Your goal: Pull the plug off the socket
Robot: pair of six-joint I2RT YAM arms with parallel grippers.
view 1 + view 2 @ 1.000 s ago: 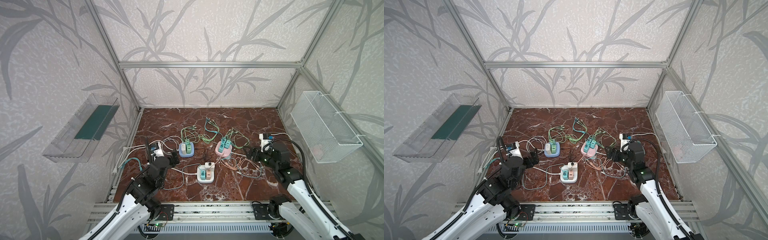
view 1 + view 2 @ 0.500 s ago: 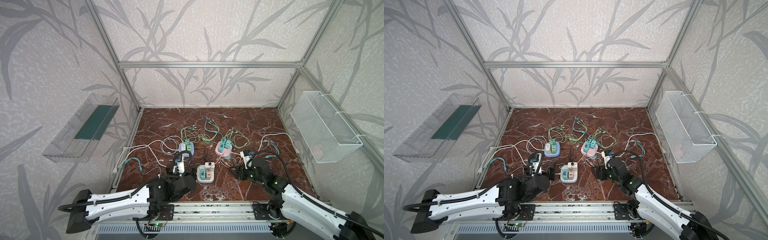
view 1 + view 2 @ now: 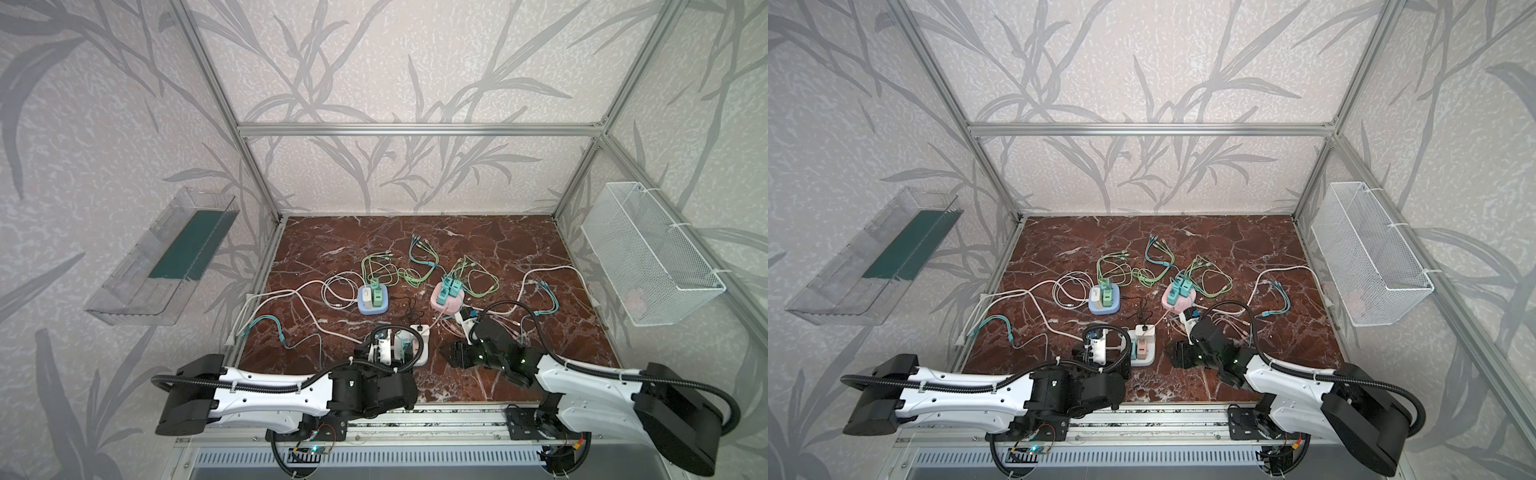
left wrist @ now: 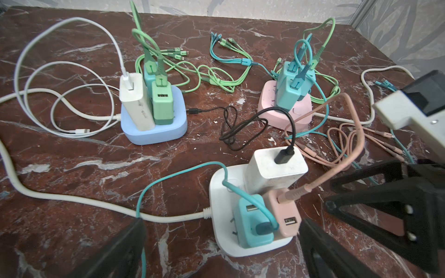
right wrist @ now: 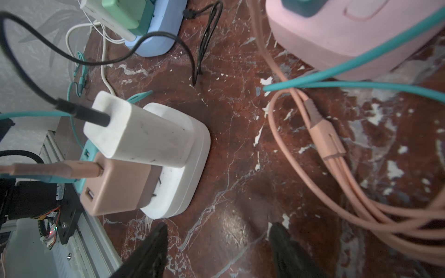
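Marble counter (image 3: 478, 232) is carrying three sockets; the white socket (image 4: 224, 240) is sitting near-centre, between both arms. Nothing is unplugged yet: its white plug (image 4: 274, 168), teal plug (image 4: 252, 221) and pink plug (image 5: 115, 187) are sitting seated. Left gripper (image 4: 221, 243) is gaping wide near them, empty; right gripper (image 5: 216, 243) is standing half open, empty.

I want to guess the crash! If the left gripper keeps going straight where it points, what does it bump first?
Probably the teal plug, standing in the white socket right ahead of the open left gripper. Depth is hard to judge.
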